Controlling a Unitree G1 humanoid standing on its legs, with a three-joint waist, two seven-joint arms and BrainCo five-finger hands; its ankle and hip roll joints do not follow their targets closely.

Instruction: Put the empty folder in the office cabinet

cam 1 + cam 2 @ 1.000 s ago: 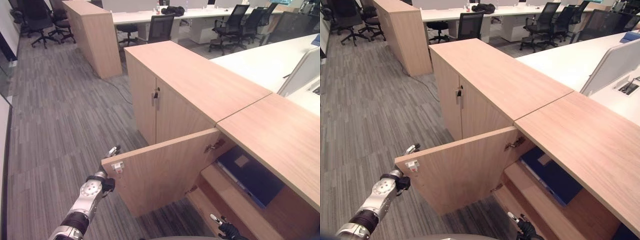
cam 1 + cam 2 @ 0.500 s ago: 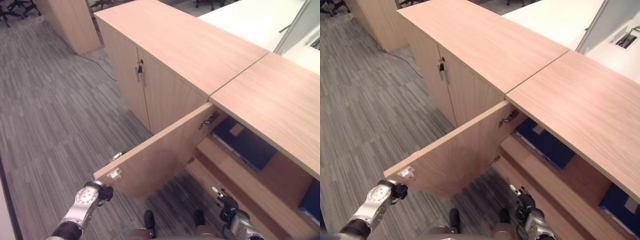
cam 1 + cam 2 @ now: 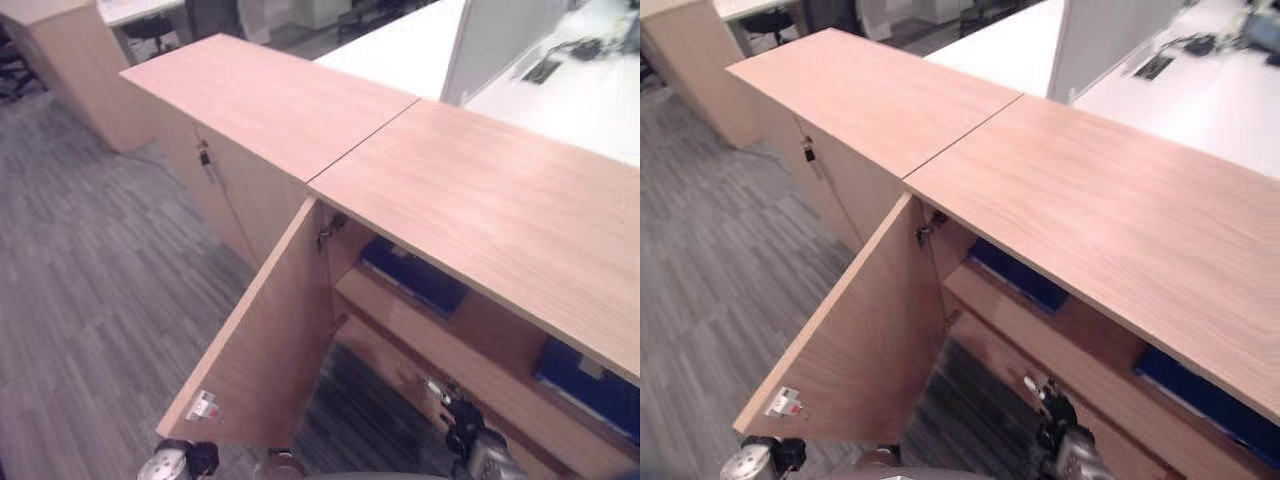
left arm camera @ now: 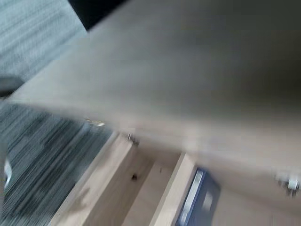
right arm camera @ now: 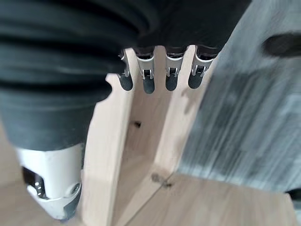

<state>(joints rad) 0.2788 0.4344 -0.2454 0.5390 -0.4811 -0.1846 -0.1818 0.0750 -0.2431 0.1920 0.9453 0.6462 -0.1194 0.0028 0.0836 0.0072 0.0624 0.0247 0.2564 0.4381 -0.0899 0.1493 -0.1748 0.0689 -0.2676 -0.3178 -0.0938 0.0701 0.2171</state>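
Lying flat on the upper shelf (image 3: 470, 335) of the open office cabinet (image 3: 480, 200), a dark blue folder (image 3: 412, 277) is seen just behind the hinge side of the opened door (image 3: 265, 340). A second blue folder (image 3: 590, 378) is seen on the same shelf, well apart, toward the right end of the cabinet. Which of the two is the task's empty folder cannot be told, though the one near the door is judged more likely. In the left wrist view the same folder (image 4: 197, 200) is shown with a pale strip along its edge, resting on the shelf board.

The folder is judged to be light, thin and rather stiff, with a smooth cover that may slip between smooth fingers. It would best be taken at its spine or at the free front edge that faces out of the shelf, with the thumb on one face and the fingers on the other.

The lower shelf (image 3: 395, 365) is seen to carry nothing in its visible part. The neighbouring cabinet (image 3: 250, 110) has its doors closed, so its contents are hidden.

The right hand (image 3: 462, 425) hangs low before the lower shelf; in the right wrist view its fingers (image 5: 147, 81) are open in a row and nothing is held by them. Of the left arm, the wrist (image 3: 170, 462) is seen under the free corner of the door, and the state of its fingers cannot be told.
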